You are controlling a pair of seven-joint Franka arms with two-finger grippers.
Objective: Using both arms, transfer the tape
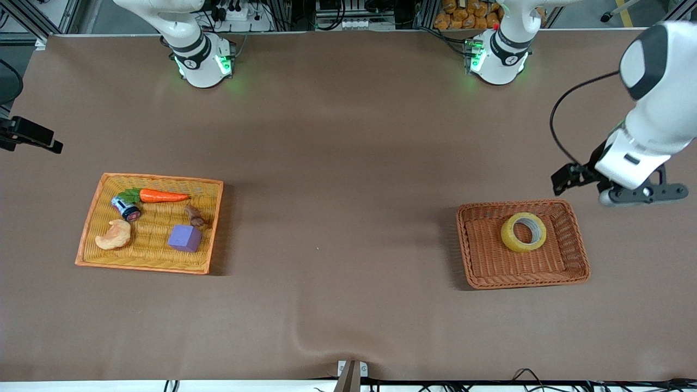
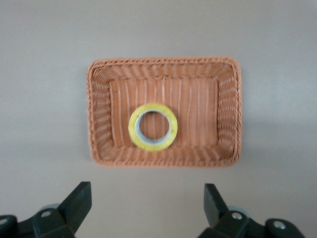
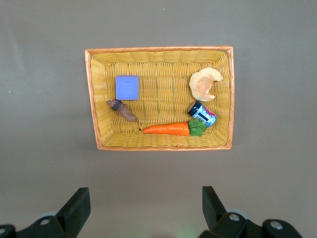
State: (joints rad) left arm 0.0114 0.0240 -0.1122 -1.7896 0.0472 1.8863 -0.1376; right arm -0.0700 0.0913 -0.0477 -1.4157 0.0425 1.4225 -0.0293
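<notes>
The tape [image 1: 511, 237], a yellowish ring with a grey core, lies flat in a brown wicker basket [image 1: 523, 280] toward the left arm's end of the table. In the left wrist view the tape [image 2: 132, 128] sits in that basket [image 2: 163, 161]. My left gripper [image 1: 645, 193] hangs open and empty in the air over bare table beside the basket's edge that faces the robots' bases; it also shows in the left wrist view [image 2: 148, 191]. My right gripper [image 3: 146, 196] is open and empty, high over bare table beside the yellow basket [image 3: 158, 146].
The yellow basket [image 1: 147, 267] toward the right arm's end holds a carrot [image 1: 163, 196], a purple cube [image 1: 185, 238], a croissant [image 1: 114, 235], a small can [image 1: 126, 208] and a brown piece [image 1: 194, 216]. Brown cloth covers the table between the baskets.
</notes>
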